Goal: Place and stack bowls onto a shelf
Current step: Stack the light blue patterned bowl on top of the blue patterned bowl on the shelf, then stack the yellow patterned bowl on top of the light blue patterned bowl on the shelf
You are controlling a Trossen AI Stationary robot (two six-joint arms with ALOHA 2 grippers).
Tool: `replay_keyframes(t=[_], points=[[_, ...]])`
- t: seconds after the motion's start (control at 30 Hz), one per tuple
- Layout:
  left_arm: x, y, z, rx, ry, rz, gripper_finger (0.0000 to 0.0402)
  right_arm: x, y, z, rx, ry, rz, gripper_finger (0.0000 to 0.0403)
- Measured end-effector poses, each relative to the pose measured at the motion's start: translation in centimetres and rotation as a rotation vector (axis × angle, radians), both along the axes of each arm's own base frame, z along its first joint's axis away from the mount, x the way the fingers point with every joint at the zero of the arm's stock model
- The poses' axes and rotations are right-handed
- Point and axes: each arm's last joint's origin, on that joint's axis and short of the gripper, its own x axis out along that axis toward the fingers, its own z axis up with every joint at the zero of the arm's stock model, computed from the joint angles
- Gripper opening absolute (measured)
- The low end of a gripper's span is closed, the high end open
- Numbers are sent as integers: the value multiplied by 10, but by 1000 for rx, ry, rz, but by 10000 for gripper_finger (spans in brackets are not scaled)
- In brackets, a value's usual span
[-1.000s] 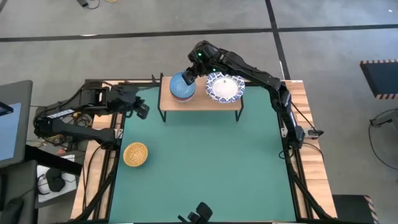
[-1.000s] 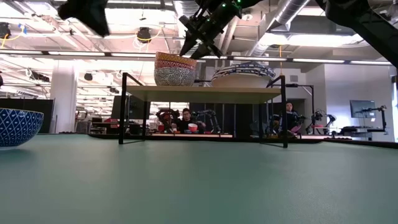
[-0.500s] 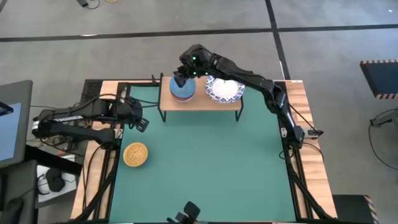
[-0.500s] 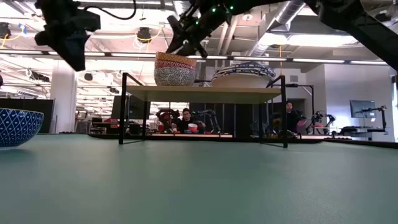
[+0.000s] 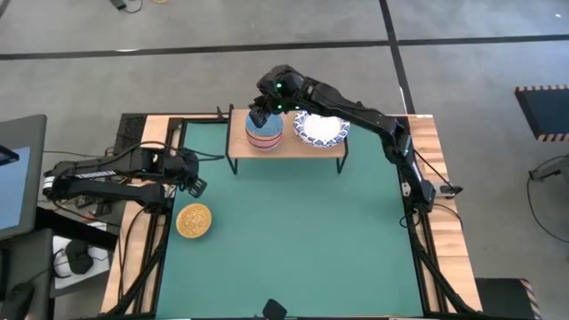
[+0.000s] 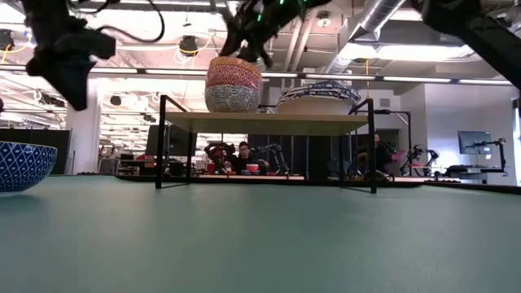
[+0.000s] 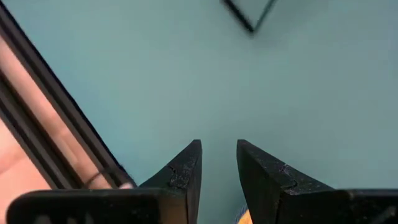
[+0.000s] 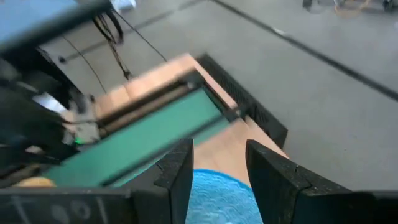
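Observation:
On the light-wood shelf (image 5: pixel 286 145) stand a stack of small bowls (image 5: pixel 264 132) and, to its right, nested white bowls with blue rims (image 5: pixel 322 129). The low view shows a red bowl (image 6: pixel 234 72) sitting high in a grey striped one (image 6: pixel 233 98). A light blue inside (image 8: pixel 217 196) shows on top. My right gripper (image 5: pixel 260 113) is down on this stack. My left gripper (image 5: pixel 191 182) hangs open just beyond the golden yellow bowl (image 5: pixel 194 220). That bowl rests on the mat, its outside blue-patterned (image 6: pixel 18 167). My right gripper (image 8: pixel 219 165) comes slanting down from the far right onto the far rim (image 8: pixel 214 175) of the top bowl, whose blue inside shows between the fingers. Whether one finger is inside, I cannot tell. The upper bowls sit raised in the grey bowl, which stands on the shelf.
The green mat (image 5: pixel 293 240) lies open between the shelf and the near edge. Black frame rails (image 7: pixel 50 118) run along the table's left side close to my left gripper (image 7: pixel 219 162). People and other robots show in the room behind the shelf (image 6: pixel 244 155).
My right gripper moved a little left over the stack. The upper bowls now stand higher in the grey bowl, and the stack has shifted slightly. My left gripper travelled toward the near edge and down, closing on the yellow bowl.

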Motion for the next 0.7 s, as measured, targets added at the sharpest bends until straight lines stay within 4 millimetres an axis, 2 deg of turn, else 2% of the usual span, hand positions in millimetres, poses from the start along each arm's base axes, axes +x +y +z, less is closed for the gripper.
replay_keyframes(t=[0.13, 0.27, 0.37, 0.7], points=[[-5, -3, -24, -90, 61, -39, 87, -13, 18, 30, -32, -53, 7, 172], [-7, -7, -46, -209, 108, -88, 87, -21, 38, 47, -32, -78, 34, 172], [-3, -9, -56, -284, 73, -155, 87, -26, 50, 57, -23, -94, 50, 172], [-3, -12, -61, -321, 76, -304, 87, -26, 74, 58, -8, -60, 40, 172]])
